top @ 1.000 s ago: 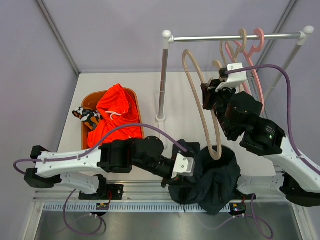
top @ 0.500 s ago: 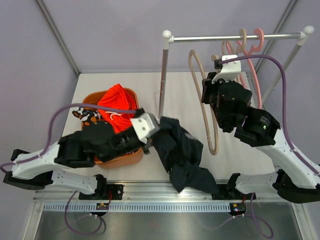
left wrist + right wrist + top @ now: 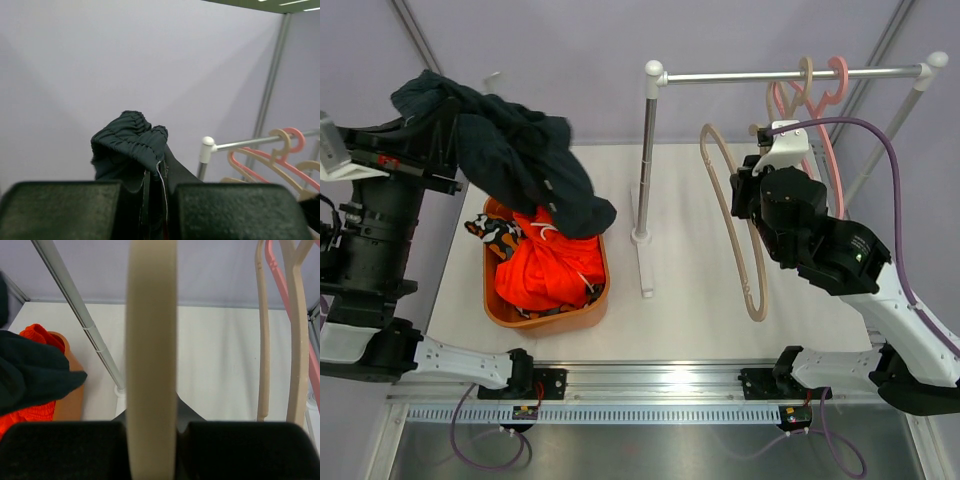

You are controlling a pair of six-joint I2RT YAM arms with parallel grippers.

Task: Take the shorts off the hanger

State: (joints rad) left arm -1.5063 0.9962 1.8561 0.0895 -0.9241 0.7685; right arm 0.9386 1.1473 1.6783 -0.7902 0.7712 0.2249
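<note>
My left gripper [image 3: 442, 140] is raised high at the far left, shut on the dark navy shorts [image 3: 515, 165], which hang over the brown basket [image 3: 498, 308]. In the left wrist view the shorts' waistband [image 3: 131, 144] is pinched between the jaws of the left gripper [image 3: 156, 202]. The orange shorts [image 3: 545, 272] and the camouflage shorts [image 3: 496, 236] lie in the basket. My right gripper [image 3: 746, 198] is shut on a bare beige hanger [image 3: 732, 235], held tilted over the table. That hanger [image 3: 151, 335] fills the middle of the right wrist view, between the jaws of the right gripper [image 3: 151, 440].
A clothes rack stands at the back, with its pole [image 3: 645, 160] near the middle and its rail [image 3: 760, 75] running right. Pink and beige hangers [image 3: 812, 92] hang on the rail. Purple walls close in the left and right sides.
My left arm has swung the navy shorts from the front middle of the table up and left, over the basket. The shorts came off the beige hanger. The right gripper barely moved.
</note>
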